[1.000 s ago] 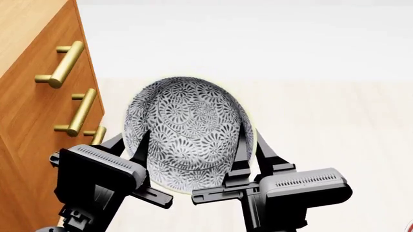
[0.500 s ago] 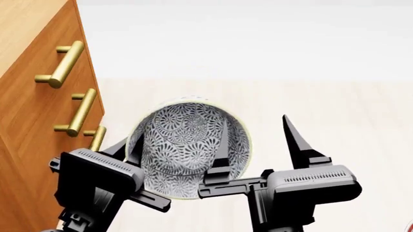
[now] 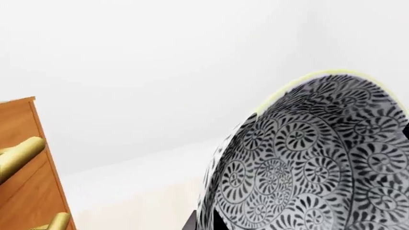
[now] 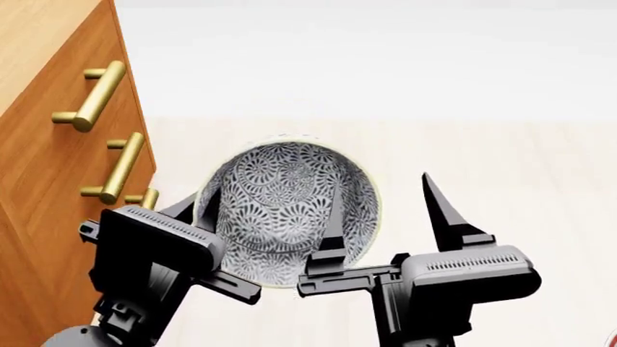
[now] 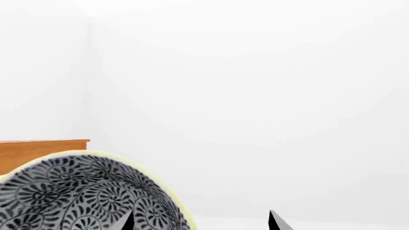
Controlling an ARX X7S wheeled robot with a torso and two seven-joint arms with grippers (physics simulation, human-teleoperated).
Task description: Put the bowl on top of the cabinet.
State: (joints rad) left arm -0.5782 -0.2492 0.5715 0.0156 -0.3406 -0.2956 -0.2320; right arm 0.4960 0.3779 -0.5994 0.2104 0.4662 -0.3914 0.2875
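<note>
Bowl (image 4: 285, 210) is off the floor, carried in front of the torso and tipped so its patterned inside faces the head camera. It sits just right of the cabinet (image 4: 48, 144), below the level of the cabinet's top edge as far as the head view suggests; the right wrist view shows the top edge beyond the bowl's rim.

Left hand (image 4: 198, 217): fingers straddle the bowl's left wall, apparently pinching the rim, one finger outside and one inside. This looks like the only grip bearing the bowl, which would explain the tilt: held at one side, the free side hangs.

Right hand (image 4: 381, 210): spread wide. One finger lies inside the bowl against the right wall, the other stands well clear to the right, touching nothing. Judgement: it steadies or has no hold at all.

Brass handles (image 4: 97, 95) on the drawer fronts project toward the bowl; a snag risk on the lift.

Task not yet done. Next move likely calls for raising the bowl above the cabinet top, then shifting left and levelling.
</note>
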